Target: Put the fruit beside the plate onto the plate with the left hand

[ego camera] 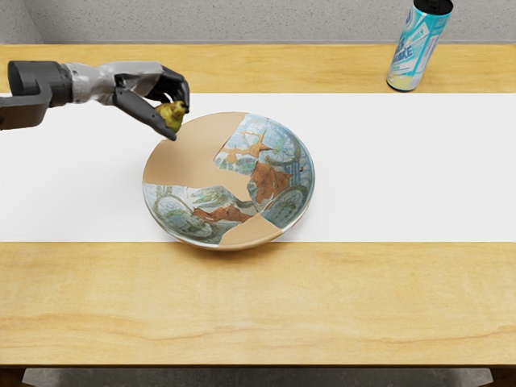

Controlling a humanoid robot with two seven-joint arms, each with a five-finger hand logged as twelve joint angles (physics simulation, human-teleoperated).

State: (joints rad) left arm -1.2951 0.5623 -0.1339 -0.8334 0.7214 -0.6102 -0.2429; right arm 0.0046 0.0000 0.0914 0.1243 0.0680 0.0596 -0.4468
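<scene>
A small yellow-green pear-like fruit (171, 114) is held in my left hand (164, 109), whose dark fingers are curled around it. The hand hovers just beyond the upper left rim of the plate (184, 164), a round dish with tan, blue and rust patches that sits on the white mat. The left arm comes in from the picture's left edge. Part of the fruit is hidden by the fingers. No right arm shows.
A tall teal and white can (418, 45) stands at the back right on the wooden table (258, 306). The white mat (403, 169) runs across the table's middle under the plate.
</scene>
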